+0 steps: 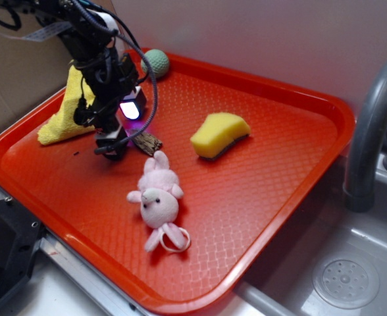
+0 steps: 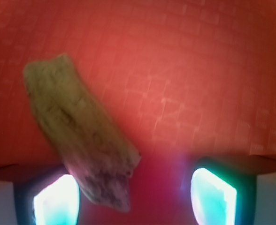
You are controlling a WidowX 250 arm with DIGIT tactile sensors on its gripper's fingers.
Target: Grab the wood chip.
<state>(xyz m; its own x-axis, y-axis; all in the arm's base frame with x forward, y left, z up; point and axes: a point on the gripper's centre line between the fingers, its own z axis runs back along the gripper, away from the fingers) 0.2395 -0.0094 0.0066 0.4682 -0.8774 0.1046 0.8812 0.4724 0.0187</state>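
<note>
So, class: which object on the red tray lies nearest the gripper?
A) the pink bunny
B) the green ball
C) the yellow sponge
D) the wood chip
D: the wood chip lies right beside the gripper, and the wrist view shows it by the fingers.

Exterior view is evenly lit, soft shadows. Wrist view is blurred and red-washed — the fingers (image 2: 56, 201) glow overexposed white-cyan, and the wood chip (image 2: 79, 133) between them is soft.

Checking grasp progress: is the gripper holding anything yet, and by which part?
Nothing is held. The gripper is open, and the wood chip lies on the tray, one end near a finger.
</note>
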